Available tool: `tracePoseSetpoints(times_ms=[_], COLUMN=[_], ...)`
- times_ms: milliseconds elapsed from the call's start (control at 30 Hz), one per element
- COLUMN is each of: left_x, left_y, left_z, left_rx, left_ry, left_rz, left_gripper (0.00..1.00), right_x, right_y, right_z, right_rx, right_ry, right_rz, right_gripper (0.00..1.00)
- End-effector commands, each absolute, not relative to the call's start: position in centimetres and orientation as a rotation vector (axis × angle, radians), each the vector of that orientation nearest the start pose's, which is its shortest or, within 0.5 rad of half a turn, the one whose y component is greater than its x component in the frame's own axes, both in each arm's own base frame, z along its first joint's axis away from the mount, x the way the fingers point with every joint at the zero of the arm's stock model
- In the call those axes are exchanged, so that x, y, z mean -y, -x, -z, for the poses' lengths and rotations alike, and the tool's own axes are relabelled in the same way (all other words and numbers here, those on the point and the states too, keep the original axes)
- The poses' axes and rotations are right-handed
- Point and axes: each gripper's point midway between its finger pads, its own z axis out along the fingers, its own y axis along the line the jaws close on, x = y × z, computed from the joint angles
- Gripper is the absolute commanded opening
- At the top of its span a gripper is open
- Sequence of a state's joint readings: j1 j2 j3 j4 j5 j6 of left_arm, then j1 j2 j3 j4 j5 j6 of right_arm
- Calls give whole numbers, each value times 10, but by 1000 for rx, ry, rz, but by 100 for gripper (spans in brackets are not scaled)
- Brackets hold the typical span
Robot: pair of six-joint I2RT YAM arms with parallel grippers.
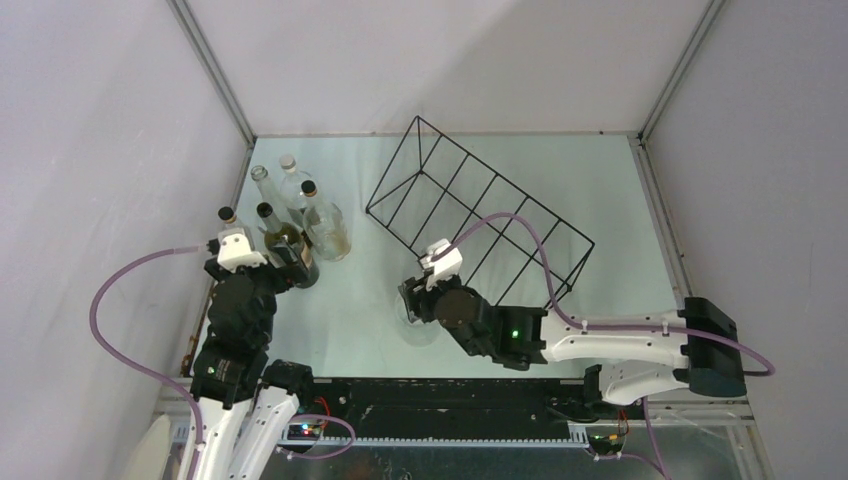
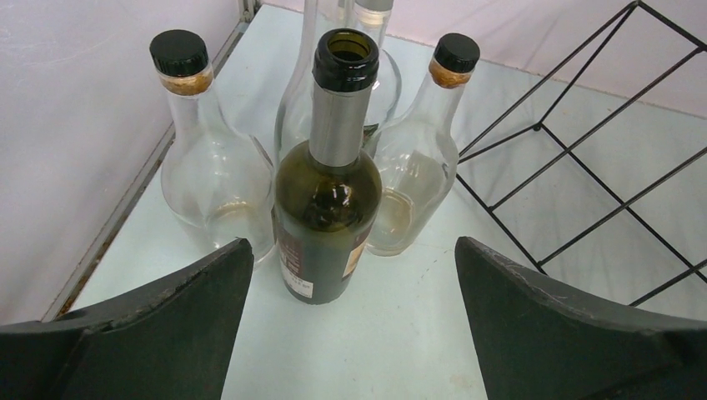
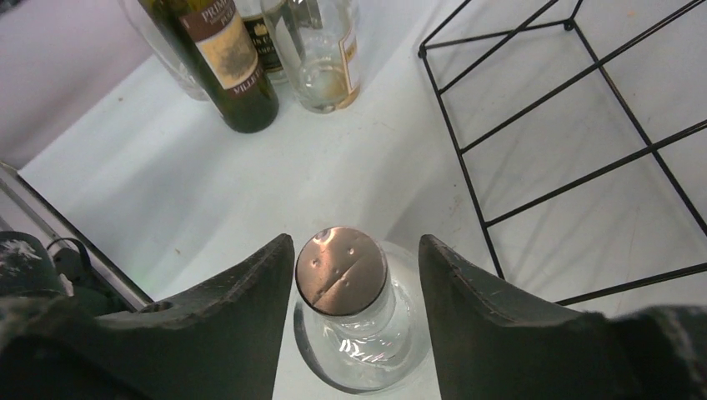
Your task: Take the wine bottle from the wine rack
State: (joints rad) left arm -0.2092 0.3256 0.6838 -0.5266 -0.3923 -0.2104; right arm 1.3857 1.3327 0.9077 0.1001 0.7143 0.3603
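The black wire wine rack (image 1: 480,215) lies at an angle on the table with nothing in its compartments; it also shows in the left wrist view (image 2: 584,150) and the right wrist view (image 3: 567,125). A clear wine bottle with a copper cap (image 3: 340,271) stands upright on the table in front of the rack (image 1: 418,328). My right gripper (image 3: 354,246) straddles its neck from the side, jaws a little apart, with a gap on the right side of the cap. My left gripper (image 2: 352,246) is open and empty just in front of a dark green bottle (image 2: 327,208).
Several bottles stand grouped at the back left near the wall (image 1: 300,215): clear ones with black caps (image 2: 213,167) (image 2: 417,158) and the open dark green one. The enclosure's left wall and metal rail (image 2: 108,233) run close beside them.
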Motion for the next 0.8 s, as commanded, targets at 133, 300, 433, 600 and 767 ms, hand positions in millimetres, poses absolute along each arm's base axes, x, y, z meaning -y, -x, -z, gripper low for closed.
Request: tracePoseSetpoints(times_ms=[133,300,433,600,767], left_x=[20,61,97,176,217], left_y=[-224,-221,-218,-212,-209], left_z=[-280,-314,-322,-302,-293], left_rx=[-1658,-1620,-1625,-1692,-1701], left_ry=[143,29,-59,-249,-290], left_rz=[146,359,405,421,479], left_gripper=[100,100,100,100,100], right_x=[-351,-306,-265,-219,-193], right_y=[-174,-187,-206,-217,-210], right_z=[-292,-305,-287,-267,-259], right_rx=[-1693,-1784,-1932,-2029,-2037], right_ry=[322,153,5,-95,-136], right_rz=[-691,-722,-717,-625,-598], right_gripper=[68,69,70,71,71])
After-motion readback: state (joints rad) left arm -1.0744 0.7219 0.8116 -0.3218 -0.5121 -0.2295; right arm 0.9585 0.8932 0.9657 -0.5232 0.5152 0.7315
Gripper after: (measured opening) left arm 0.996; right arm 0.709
